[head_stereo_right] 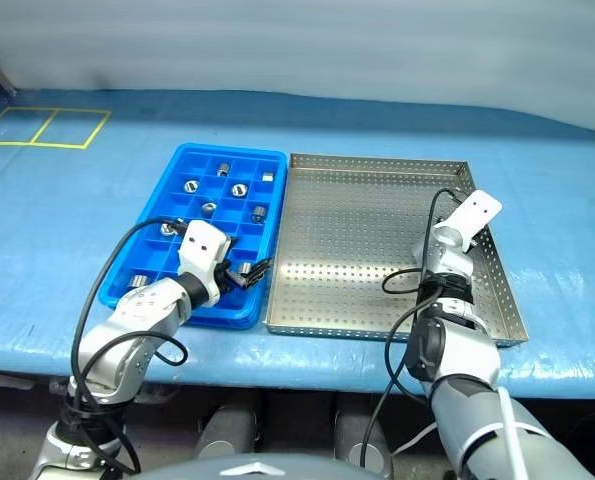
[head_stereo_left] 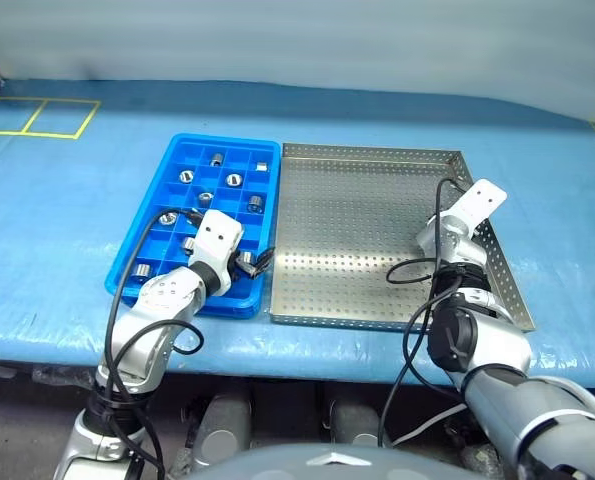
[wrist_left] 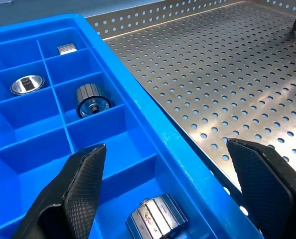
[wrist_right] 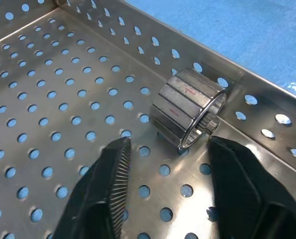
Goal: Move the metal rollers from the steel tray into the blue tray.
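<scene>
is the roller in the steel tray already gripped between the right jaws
No, the roller lies on its side on the steel tray against the rim, just beyond the open right gripper, untouched.

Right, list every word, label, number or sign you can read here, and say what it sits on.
No text reads clearly anywhere.
Roller in the steel tray: a small red mark on its side, too small to read.
Roller in the blue tray, between the left gripper's fingers: faint reddish marks, too blurred to read.
Yellow line markings on the blue table cover: squares only, no letters.
</scene>
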Motion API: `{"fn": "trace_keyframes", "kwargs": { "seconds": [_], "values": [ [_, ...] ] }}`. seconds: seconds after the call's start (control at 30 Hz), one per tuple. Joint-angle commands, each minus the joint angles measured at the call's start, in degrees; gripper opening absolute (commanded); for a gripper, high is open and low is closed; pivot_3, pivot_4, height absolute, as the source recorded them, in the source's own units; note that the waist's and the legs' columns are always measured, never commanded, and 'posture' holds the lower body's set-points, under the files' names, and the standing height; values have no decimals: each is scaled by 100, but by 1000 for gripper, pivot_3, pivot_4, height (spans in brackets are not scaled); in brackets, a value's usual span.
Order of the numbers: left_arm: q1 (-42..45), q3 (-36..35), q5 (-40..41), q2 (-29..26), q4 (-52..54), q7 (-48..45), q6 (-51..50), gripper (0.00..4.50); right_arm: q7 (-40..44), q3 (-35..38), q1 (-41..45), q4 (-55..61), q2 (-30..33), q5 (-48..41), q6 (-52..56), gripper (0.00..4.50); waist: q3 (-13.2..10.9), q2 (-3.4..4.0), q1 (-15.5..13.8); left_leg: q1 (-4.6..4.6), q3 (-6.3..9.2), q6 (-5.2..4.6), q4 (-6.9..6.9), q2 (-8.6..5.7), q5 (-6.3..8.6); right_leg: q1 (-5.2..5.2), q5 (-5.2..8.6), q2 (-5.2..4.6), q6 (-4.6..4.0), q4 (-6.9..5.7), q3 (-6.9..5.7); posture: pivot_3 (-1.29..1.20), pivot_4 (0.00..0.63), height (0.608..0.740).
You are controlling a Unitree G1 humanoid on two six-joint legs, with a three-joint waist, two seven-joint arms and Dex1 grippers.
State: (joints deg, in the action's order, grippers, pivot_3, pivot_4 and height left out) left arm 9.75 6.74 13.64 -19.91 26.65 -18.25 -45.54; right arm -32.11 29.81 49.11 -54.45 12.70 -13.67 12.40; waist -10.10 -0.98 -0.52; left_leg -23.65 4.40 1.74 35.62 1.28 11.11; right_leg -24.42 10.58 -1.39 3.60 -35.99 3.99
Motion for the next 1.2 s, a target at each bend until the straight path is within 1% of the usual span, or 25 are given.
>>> {"fn": "trace_keyframes", "kwargs": {
  "seconds": [0.03, 0.2, 0.4, 0.63, 0.77, 0.87, 0.93, 0.97, 1.0, 1.2],
  "values": [
    [28, -129, -20, -30, 271, 21, 100, 4235, 23, -9, 148, -101, 46, -57, -206, 1575, 0, 0, 14, 1, 0, 0, 0, 0, 0, 0, 0, 0, 0, 0, 0, 212, 150, 740],
    [-29, -68, -16, 6, 319, 60, 73, 4235, 146, -1, 175, -223, 82, -133, -426, 18, 0, 0, 35, 1, 0, -1, 0, 0, 0, 2, -1, 0, 1, 0, 1, 216, 150, 740],
    [-76, -70, -10, 2, 348, 82, 54, 4235, 407, -283, 116, -5, -18, -33, -403, 18, 0, 0, 38, 0, 1, -2, 0, 0, 0, 1, -1, 0, 1, 0, 1, 227, 150, 740],
    [-151, -79, -8, 9, 379, 97, 49, 4235, 690, -668, -372, 861, -274, 47, -110, 18, 0, 1, 26, 1, 4, -2, -8, 0, 0, -1, 0, 1, 0, 0, -1, 226, 150, 740],
    [-126, -54, -11, 17, 349, 86, 57, 4235, 893, -789, -603, 1207, -262, 68, -9, 18, 0, 2, -18, -1, 3, -2, -7, 0, 0, -1, 0, 1, 0, 1, 0, 222, 150, 740],
    [-92, -36, -12, 11, 323, 62, 67, 4235, 552, -677, -543, 1122, -159, 138, 2, 558, 0, 3, -28, 0, 3, -2, -4, 0, 0, -1, 0, 1, 0, 1, 0, 222, 150, 740],
    [-90, -34, -13, 9, 314, 57, 68, 4235, 390, -616, -497, 1116, -153, 133, -36, 1183, 0, 3, -32, 1, 3, -2, -4, 0, -1, -1, 0, 1, 0, 0, 0, 219, 150, 740],
    [-89, -33, -14, 8, 307, 54, 69, 4235, 330, -594, -477, 1112, -157, 124, -57, 1582, 0, 2, -32, 0, 3, -2, -5, 0, 0, -1, 0, 1, 0, 0, 0, 219, 150, 740],
    [-90, -30, -17, 10, 304, 57, 66, 4235, 281, -576, -461, 1108, -162, 113, -51, 1833, 0, 3, -30, 0, 3, -2, -5, 0, 0, -1, 0, 1, 0, 1, 0, 219, 150, 740],
    [-83, -14, -18, 17, 322, 72, 47, 4235, 399, -415, -270, 795, -119, -51, -229, 1833, 0, 3, -15, 2, 2, -3, -7, 0, -1, -2, 0, 2, 0, 0, 0, 226, 150, 740]
  ]
}}
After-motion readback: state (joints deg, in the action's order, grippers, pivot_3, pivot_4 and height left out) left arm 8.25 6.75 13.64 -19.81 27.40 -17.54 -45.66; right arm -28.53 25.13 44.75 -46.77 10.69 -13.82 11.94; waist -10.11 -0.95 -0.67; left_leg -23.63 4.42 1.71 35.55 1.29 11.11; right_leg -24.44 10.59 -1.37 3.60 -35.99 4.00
